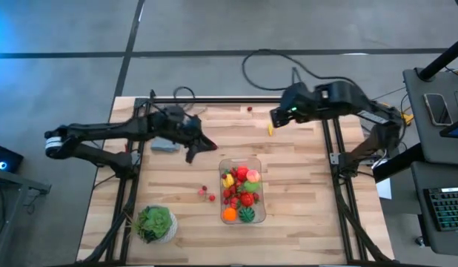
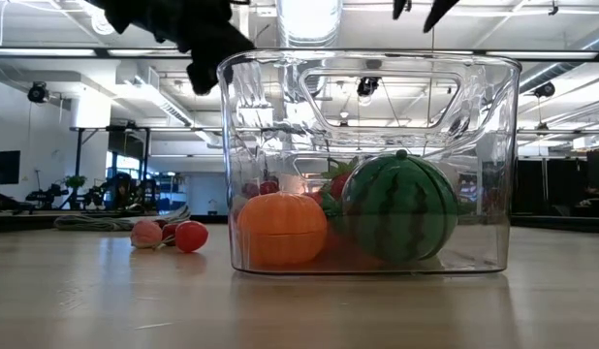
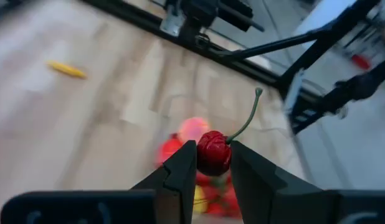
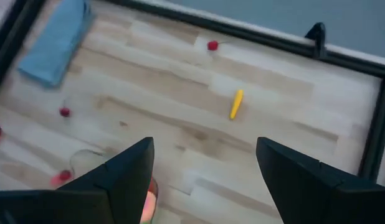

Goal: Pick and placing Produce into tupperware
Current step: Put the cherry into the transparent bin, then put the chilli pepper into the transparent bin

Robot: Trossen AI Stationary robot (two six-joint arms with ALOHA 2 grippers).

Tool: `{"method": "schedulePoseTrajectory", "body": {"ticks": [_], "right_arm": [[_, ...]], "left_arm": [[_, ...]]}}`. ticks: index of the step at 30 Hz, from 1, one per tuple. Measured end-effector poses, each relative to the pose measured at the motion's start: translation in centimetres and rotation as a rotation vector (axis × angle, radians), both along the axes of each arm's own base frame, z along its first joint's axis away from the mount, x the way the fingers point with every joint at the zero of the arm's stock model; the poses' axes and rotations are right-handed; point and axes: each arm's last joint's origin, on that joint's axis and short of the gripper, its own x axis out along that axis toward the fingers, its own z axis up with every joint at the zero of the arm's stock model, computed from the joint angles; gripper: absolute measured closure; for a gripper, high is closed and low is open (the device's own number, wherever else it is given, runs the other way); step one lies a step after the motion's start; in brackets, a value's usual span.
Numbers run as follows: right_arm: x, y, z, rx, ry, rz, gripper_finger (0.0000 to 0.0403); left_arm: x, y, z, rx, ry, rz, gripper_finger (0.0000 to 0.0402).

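From above, the tupperware sat near the middle of the table, already holding a heap of produce. The left gripper hung beside its far-left corner, not yet over the opening. A few red berries lay loose on the wood just left of the tupperware, a yellow piece and a lone cherry lay well beyond its far side, and the right gripper hovered near that yellow piece.

At table height, the tupperware showed an orange piece and a striped green ball against its near wall, with two small red and pink pieces on the table to its left. The left arm showed as a dark shape above the container's left edge.

In the left wrist view, the left gripper was clamped on a red cherry, stem sticking up, with the produce in the tupperware blurred below.

In the right wrist view, the right gripper stood with jaws wide apart and empty, facing the yellow piece and the far cherry.

The step in hand looked like carrying the cherry to the tupperware. The next move would call for bringing the left gripper over the opening, clear of the rim, before letting go.
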Motion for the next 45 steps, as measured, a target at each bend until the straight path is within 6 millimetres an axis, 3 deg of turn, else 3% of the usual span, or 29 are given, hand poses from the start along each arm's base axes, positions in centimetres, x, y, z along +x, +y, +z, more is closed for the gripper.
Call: {"method": "schedulePoseTrajectory", "body": {"ticks": [8, 13, 17, 21, 27, 33, 39, 45], "right_arm": [[-3.7, 0.4, 1.0, -0.013, -0.055, 0.011, 0.0129], [-5.0, 0.6, -0.5, 0.04, -0.015, 0.016, 0.0129], [-5.6, 0.8, -2.5, 0.097, 0.035, 0.002, 0.0129], [-5.7, 1.0, -4.7, 0.16, 0.099, 0.003, 0.0129], [-4.6, 1.0, -7.9, 0.21, 0.15, 0.015, 0.0128], [-1.8, -1.3, -11.6, 0.198, 0.086, 0.029, 0.0128], [-0.3, -7.7, -17.1, 0.298, 0.094, -0.023, 0.0128], [0.2, -12.7, -22.0, 0.359, 0.156, -0.074, 0.0129]], "left_arm": [[5.3, -4.1, -2.4, -0.101, 0.087, -0.035, 0.0327], [7.7, -6.4, -3.8, -0.105, 0.157, -0.03, 0.0327], [8.9, -6.7, -5.7, -0.163, 0.3, 0.038, 0.0318], [9.7, -7.2, -6.9, -0.196, 0.382, 0.05, 0.0287], [10.2, -7.3, -7.1, -0.221, 0.395, 0.073, 0.0202], [9.1, -6.9, -4.7, -0.209, 0.338, 0.111, 0.0144], [5.8, -6.1, -2.1, -0.154, 0.368, 0.245, 0.0142], [2.2, -5.2, -1.1, -0.074, 0.482, 0.363, 0.0142]]}}
